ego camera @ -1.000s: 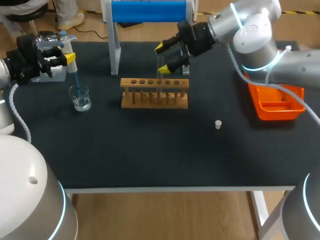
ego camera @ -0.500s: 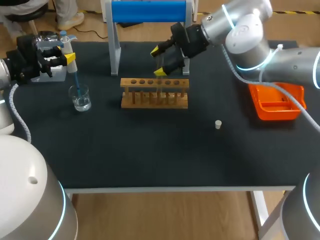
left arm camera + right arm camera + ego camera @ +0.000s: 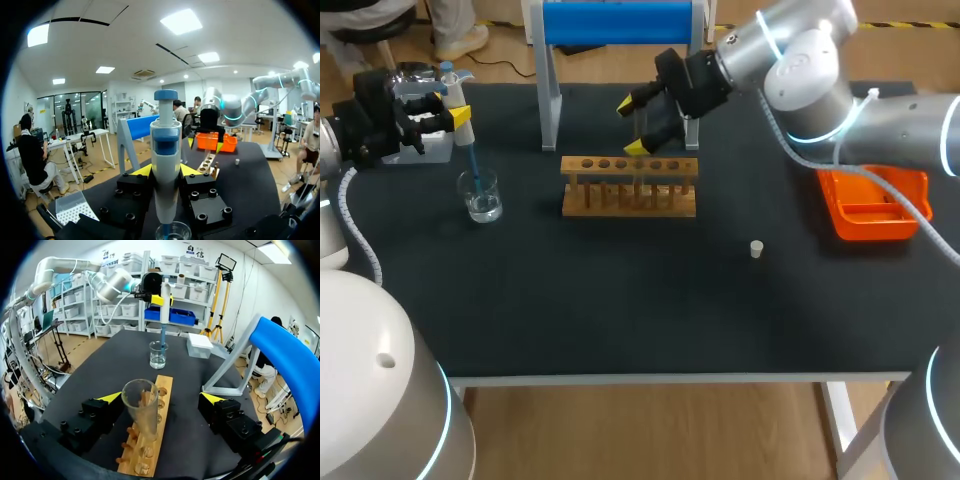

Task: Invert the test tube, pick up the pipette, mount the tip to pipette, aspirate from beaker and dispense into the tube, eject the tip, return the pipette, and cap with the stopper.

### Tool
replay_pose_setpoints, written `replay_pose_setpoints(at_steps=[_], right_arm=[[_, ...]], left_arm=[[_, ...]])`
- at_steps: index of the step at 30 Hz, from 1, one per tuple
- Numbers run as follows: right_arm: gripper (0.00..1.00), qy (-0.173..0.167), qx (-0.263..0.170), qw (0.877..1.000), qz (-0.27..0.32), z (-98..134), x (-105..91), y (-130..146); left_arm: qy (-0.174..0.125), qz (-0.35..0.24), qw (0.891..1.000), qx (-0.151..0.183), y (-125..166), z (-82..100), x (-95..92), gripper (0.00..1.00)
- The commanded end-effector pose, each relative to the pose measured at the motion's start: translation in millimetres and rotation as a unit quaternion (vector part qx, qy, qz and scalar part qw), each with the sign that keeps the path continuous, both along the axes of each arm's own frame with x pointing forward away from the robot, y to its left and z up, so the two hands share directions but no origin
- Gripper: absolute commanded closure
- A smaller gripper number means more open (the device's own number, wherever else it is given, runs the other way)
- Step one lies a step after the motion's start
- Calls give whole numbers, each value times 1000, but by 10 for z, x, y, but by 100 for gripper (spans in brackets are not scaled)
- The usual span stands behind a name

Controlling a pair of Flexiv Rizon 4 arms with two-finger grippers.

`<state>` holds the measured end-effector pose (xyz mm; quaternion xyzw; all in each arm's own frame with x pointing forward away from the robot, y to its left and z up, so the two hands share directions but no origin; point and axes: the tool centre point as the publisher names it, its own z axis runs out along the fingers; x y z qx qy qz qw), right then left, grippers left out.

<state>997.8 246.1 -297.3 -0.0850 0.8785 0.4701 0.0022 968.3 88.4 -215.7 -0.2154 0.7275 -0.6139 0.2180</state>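
Grips the pipette point(image 3: 166, 145) upright in the left gripper point(image 3: 165, 171), its tip down in the beaker point(image 3: 480, 196) just below the fingers. Holds the right gripper point(image 3: 162, 399) spread wide over the rack point(image 3: 151, 439), test tube point(image 3: 142, 409) upright between its fingers, touching neither.

black counter point(image 3: 620, 300). wooden rack point(image 3: 629, 187) mid-back. beaker point(image 3: 480, 196) with clear liquid, well left of it. small white stopper point(image 3: 756, 249) alone, right of centre. orange tray point(image 3: 835, 205) far right.
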Motion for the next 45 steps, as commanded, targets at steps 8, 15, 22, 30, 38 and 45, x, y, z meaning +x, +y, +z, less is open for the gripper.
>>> replay_pose_setpoints(at_steps=[8, 15, 22, 30, 38, 45], right_arm=[[0, 2, -2, 1000, 0, 5, 12, -21], [0, 4, -2, 1000, 4, -3, -15, -29], [0, 7, -5, 1000, 7, -32, -58, -20], [0, 6, -4, 1000, 3, -8, -38, -10], [0, 4, -4, 1000, -3, 2, -32, -13], [0, 4, -4, 1000, -3, 2, -32, -13]], left_arm=[[1, 0, 1000, 1, -2, 6, 3, 100], [1, 0, 1000, 1, -2, 6, 3, 100], [1, 0, 1000, 1, -2, 6, 3, 100], [1, 0, 1000, 1, -2, 6, 3, 100], [1, 0, 1000, 1, -2, 6, 3, 100], [-1, 1, 1000, 4, -2, 59, -6, 100]])
